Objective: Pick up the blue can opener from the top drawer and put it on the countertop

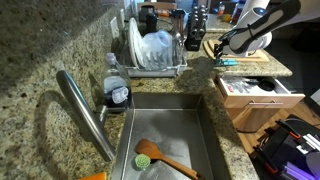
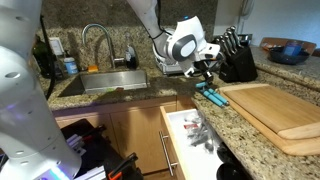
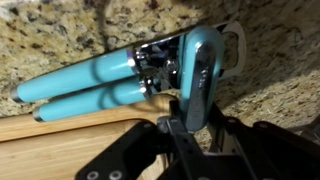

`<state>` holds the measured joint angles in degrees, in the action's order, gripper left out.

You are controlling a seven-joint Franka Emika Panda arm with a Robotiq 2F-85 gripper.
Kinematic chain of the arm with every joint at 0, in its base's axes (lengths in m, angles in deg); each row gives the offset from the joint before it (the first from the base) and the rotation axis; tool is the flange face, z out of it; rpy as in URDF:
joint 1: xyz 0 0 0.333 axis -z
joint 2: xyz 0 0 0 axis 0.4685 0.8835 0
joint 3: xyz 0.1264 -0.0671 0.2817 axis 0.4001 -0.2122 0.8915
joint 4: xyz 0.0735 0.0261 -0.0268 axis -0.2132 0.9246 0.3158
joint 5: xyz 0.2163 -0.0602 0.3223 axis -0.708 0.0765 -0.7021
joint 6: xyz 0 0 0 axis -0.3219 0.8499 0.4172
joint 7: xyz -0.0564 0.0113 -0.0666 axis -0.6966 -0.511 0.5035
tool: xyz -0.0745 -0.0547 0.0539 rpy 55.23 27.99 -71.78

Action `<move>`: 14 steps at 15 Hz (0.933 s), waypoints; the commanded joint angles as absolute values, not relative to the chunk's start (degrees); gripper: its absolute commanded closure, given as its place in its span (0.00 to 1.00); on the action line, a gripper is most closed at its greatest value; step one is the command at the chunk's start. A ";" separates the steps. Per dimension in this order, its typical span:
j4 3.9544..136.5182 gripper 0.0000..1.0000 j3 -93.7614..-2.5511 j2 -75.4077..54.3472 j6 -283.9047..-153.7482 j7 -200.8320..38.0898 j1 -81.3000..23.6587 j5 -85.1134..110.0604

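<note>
A home kitchen: the countertop (image 1: 40, 40) of speckled granite runs around a steel sink (image 1: 165, 125). In that exterior view the gripper (image 1: 222, 47) hangs low over the far end of the counter. The blue can opener (image 1: 230, 62) lies directly beneath it on the granite, and the top drawer (image 1: 262, 100) stands pulled out below and to the near side of it.

In an exterior view from the counter's front, the gripper (image 2: 205, 75) points down at the blue can opener (image 2: 212, 95). The tool rests on the countertop (image 2: 235, 125) just beside the edge of the wooden cutting board (image 2: 275, 110). The top drawer (image 2: 172, 140) gapes open well below the gripper, with a few small items left inside. A knife block (image 2: 235, 55) stands just behind it.

In the wrist view the blue can opener (image 3: 110, 80) fills the frame, both teal handles flat on the countertop (image 3: 60, 30) and alongside the cutting board (image 3: 50, 125). Its turning key runs straight into the gripper (image 3: 185, 128), whose jaws are opening around the key's end.

By my reading the lift from the drawer and the carry are done, and the opener is down on the granite. What remains is to finish letting go and draw the gripper clear.
</note>
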<state>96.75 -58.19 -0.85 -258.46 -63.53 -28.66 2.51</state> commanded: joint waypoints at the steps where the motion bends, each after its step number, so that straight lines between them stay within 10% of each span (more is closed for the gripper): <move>1: 97.02 0.39 -58.60 -0.73 -258.50 -63.96 -27.85 0.86; 6: 97.80 0.03 -62.25 -2.04 -258.34 -62.40 -30.25 2.88; 14: 99.24 0.00 -61.86 -7.90 -237.66 -61.66 -30.84 9.13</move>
